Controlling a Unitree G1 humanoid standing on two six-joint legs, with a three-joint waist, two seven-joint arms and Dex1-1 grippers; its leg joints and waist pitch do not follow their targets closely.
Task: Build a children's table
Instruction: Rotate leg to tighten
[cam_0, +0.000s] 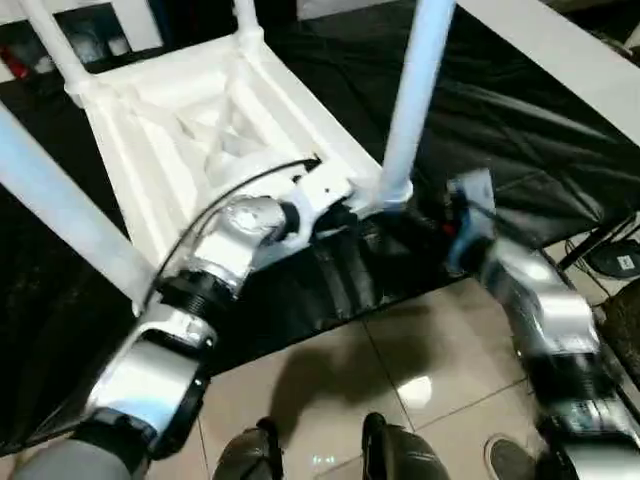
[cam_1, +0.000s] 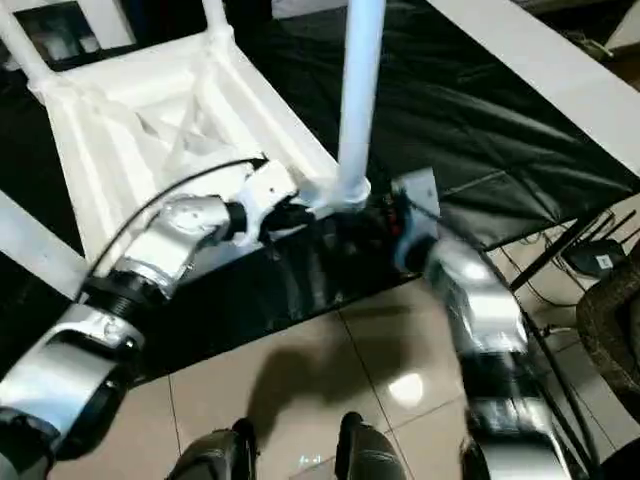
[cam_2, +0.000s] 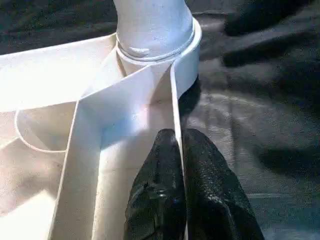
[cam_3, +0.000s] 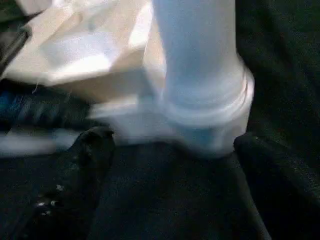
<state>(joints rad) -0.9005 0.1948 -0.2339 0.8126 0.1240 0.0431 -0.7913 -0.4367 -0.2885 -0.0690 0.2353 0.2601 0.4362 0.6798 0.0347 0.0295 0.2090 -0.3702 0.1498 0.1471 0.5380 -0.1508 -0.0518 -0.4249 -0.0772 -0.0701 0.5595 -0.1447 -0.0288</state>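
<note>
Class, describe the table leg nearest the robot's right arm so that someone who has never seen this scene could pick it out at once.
On the black-covered worktable the white children's table lies upside down, legs pointing up. The leg stands in the corner socket at the worktable's near edge; unlike the others, it has the left end effector pinching the rim beside it.

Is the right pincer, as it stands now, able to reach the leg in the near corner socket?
Probably yes: the right pincer is open, its fingers either side of the leg, with nothing between.
</note>
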